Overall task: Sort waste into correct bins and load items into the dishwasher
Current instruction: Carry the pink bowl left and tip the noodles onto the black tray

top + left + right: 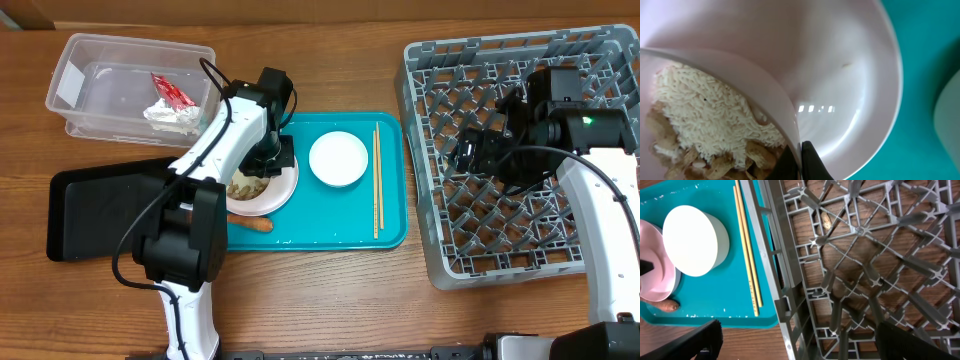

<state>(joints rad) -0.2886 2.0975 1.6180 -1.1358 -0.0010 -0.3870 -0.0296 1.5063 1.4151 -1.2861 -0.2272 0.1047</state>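
Here the left claw point(801, 161) pinches the rim of the bowl point(752, 85) of food scraps point(700, 115), which sits on the plate point(850, 75) at the teal tray's point(390, 225) nine o'clock end. The carrot point(250, 223) lies just beside the plate at its six o'clock. The right claw point(807, 342) hangs spread wide and empty over the dish rack point(600, 60), at three o'clock on the worktop point(330, 300).

A robotics lab bench dressed up as a kitchen: the left arm point(190, 230) and right arm point(605, 230) stand at the near edge of a wood-grain counter point(330, 300), with a grey dish rack point(428, 200) at its right edge.
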